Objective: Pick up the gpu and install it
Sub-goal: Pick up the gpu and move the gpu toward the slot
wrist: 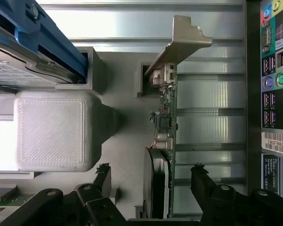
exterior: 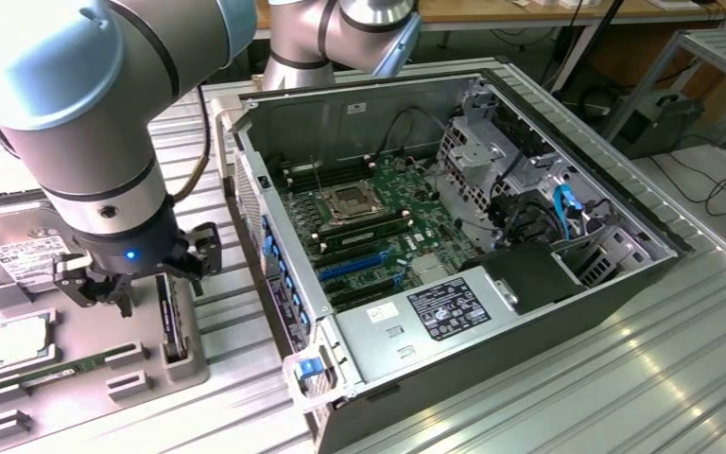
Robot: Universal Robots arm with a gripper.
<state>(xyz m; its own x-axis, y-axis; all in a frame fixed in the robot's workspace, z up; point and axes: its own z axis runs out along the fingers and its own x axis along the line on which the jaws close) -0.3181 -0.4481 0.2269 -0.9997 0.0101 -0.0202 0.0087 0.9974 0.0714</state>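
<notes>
The gpu [wrist: 165, 117] stands on its edge in a slot of the grey holder [wrist: 127, 141]. It is a thin dark card with a silver bracket [wrist: 181, 40] at its far end. My gripper [wrist: 150, 175] is open just above the card's near end, and the fingers [wrist: 200, 179] stand on either side of it without touching. In the exterior view the gripper [exterior: 155, 288] hovers over the gpu [exterior: 171, 326] at the exterior view's left, beside the open computer case [exterior: 464, 236]. The motherboard [exterior: 376, 218] with blue slots [exterior: 356, 270] lies inside the case.
The grey holder [exterior: 111, 378] also carries a hard drive [exterior: 16, 255] with a white label, a processor [exterior: 16, 340] and a green memory stick [exterior: 67, 364]. The case's rear ports [wrist: 273, 84] sit close beside the gpu. A power supply [exterior: 439, 312] fills the case's near corner.
</notes>
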